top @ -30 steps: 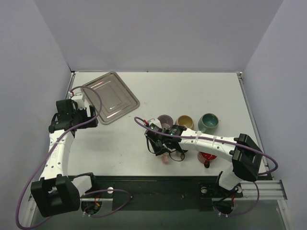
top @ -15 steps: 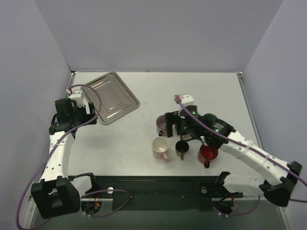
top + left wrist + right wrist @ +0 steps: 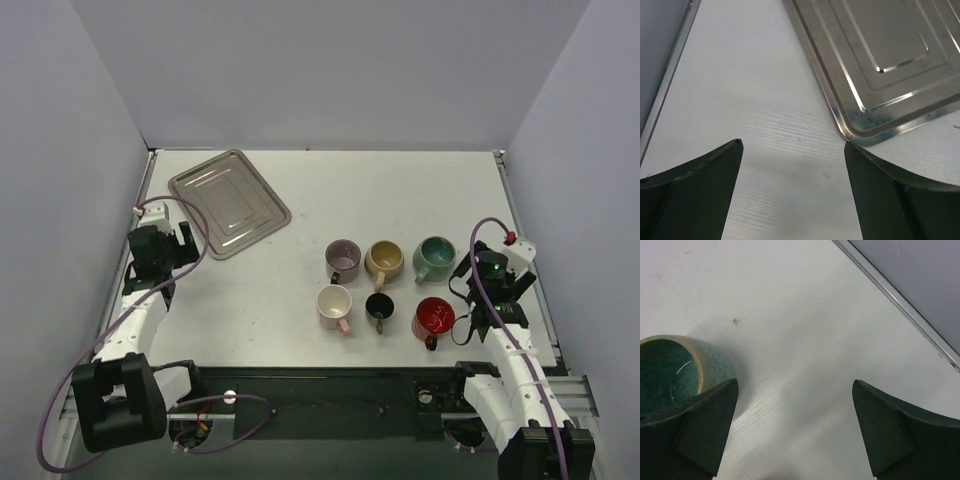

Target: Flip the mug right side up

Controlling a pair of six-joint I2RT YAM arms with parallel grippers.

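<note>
Pale pink mug (image 3: 334, 303) is standing upright near the worktop's (image 3: 400, 190) front edge; left arm (image 3: 140, 300) and right arm (image 3: 505, 320) are hovering at the worktop's side edges, jaws apart, empty; leaving it untouched seems wisest

Six mugs showed their colours at centre right of the top view. The upper row held a mauve mug (image 3: 343, 259), a mustard mug (image 3: 384, 258) and a teal mug (image 3: 434, 255). Below them were a pink mug (image 3: 334, 303) with a cream inside, a black mug (image 3: 379, 305) and a red mug (image 3: 433, 318). The teal glaze was mottled under a tan rim. The tray (image 3: 228, 203), upper left, was silver with stepped rectangular ridges. The table (image 3: 290, 330) was white, faintly grained.
</note>
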